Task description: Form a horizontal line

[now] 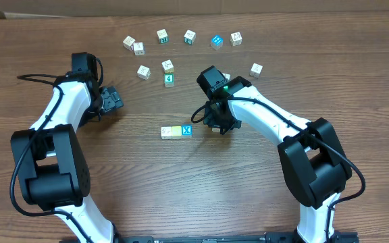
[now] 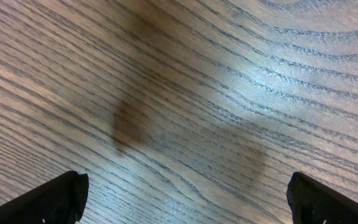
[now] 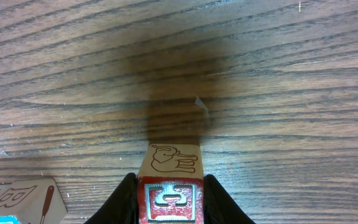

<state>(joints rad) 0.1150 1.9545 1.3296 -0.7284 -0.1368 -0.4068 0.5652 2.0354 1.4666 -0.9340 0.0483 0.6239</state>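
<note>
Wooden cube (image 3: 170,163) — red-faced, square-edged — sits clamped in the right pincer (image 3: 168,202); the left pincer (image 2: 188,196) gapes over grained table (image 2: 229,74).

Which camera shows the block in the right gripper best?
Right wrist: the block, red face and animal drawing, sits clamped in the right gripper. Overhead, the arm hides it. Left wrist shows only table.

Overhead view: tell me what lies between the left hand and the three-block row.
Nothing: in the overhead view, only bare table separates the left hand from the three-block row.
</note>
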